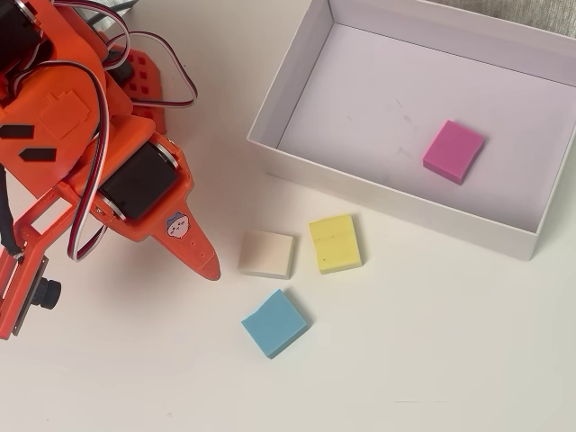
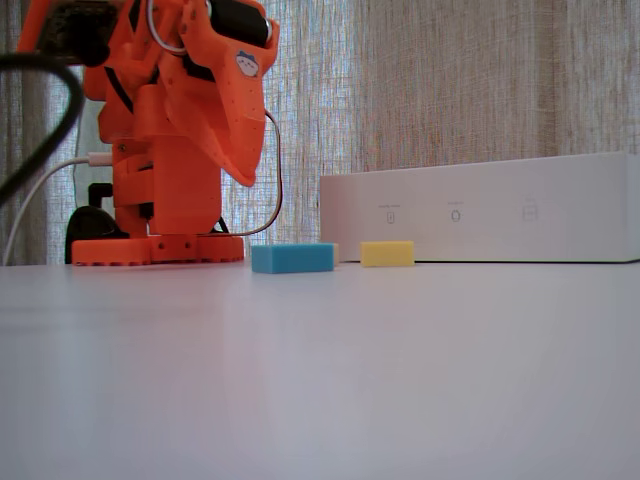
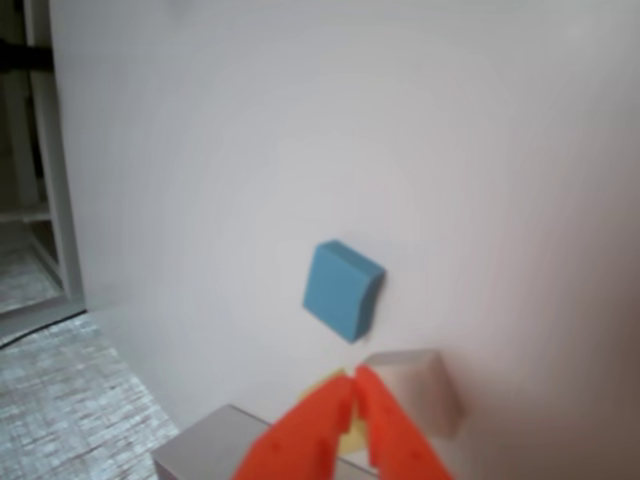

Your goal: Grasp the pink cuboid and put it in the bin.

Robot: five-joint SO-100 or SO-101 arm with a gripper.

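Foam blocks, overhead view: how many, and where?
4. The pink cuboid lies inside the bin. On the table in front of the bin's near wall: beige block, yellow block, blue block. None appear hidden.

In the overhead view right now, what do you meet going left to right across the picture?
Orange arm with its gripper → cream block and blue block, overlapping in the order → yellow block → pink cuboid, lying inside the bin, which spans the right side.
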